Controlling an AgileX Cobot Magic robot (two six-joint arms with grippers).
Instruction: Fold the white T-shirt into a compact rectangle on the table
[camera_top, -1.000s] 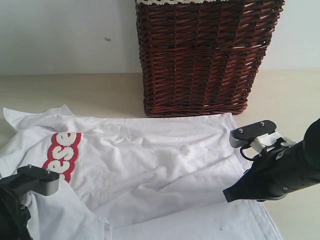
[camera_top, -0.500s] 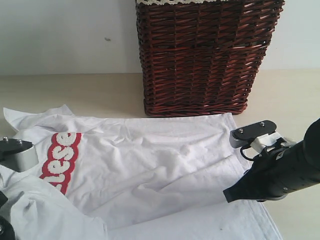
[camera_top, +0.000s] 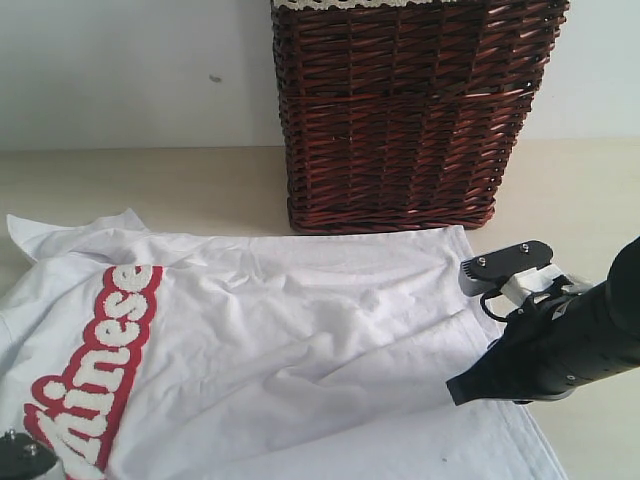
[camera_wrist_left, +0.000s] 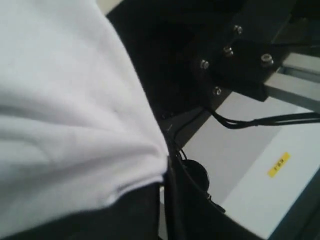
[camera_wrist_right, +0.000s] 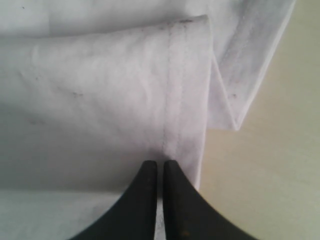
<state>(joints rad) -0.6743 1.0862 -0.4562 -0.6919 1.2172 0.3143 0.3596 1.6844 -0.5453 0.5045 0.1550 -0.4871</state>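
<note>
We see the shirt (camera_top: 300, 340) spread rumpled on the desk (camera_top: 150, 190). Its long axis runs left to right in the exterior view, hem at the right, and the red-edged lettering (camera_top: 100, 350) slants across its left end. The basket (camera_top: 400, 120) stands just behind its far edge. Our right gripper (camera_wrist_right: 160, 167) is slightly open on the folded hem. The left gripper (camera_top: 20, 458), at the near left corner, pinches gathered cloth.

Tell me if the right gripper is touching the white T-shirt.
Touching. The right wrist view shows the right gripper slightly open, its tips on the stitched hem of the white T-shirt, with a small gap between them.
</note>
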